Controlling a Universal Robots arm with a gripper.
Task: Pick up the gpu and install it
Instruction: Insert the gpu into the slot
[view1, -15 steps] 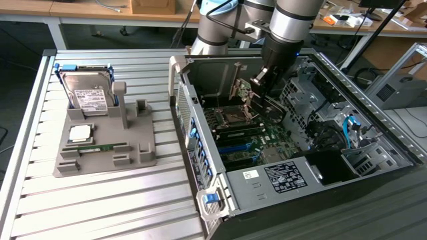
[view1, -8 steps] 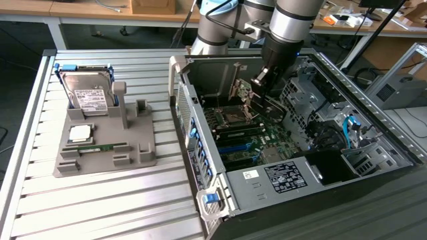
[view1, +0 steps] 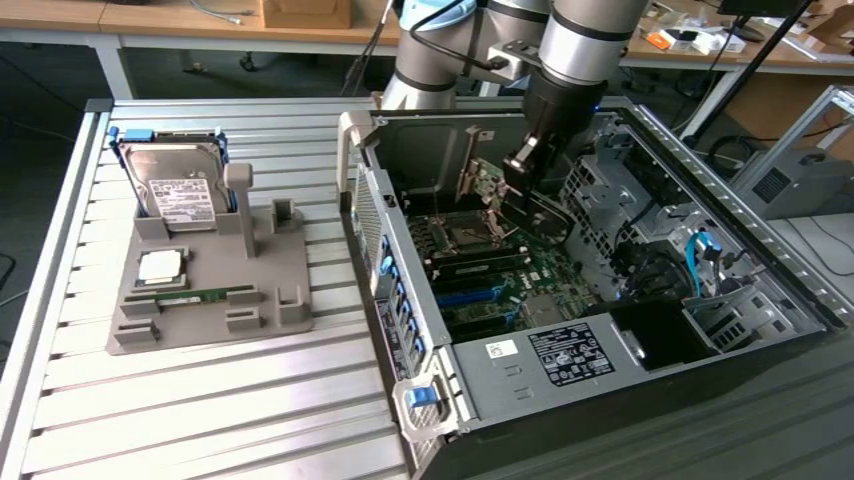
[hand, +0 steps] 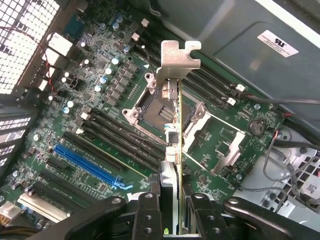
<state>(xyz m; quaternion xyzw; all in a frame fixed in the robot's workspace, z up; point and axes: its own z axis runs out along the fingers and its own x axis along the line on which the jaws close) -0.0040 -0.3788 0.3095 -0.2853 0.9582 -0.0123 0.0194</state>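
Our black two-finger gripper (hand: 172, 220) grips the thin, dark-green gpu (hand: 172, 120) with its silver metal bracket, held above the green motherboard (view1: 534, 285) in the exterior view's upper centre. We judge it light, stiff and fragile, best held by the board edges.

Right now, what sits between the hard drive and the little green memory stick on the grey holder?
A square silver chip lies between them on the grey holder, seen in the exterior view.

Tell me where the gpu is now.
The gpu is held in the gripper inside the open computer case on the exterior view's right, over the motherboard.
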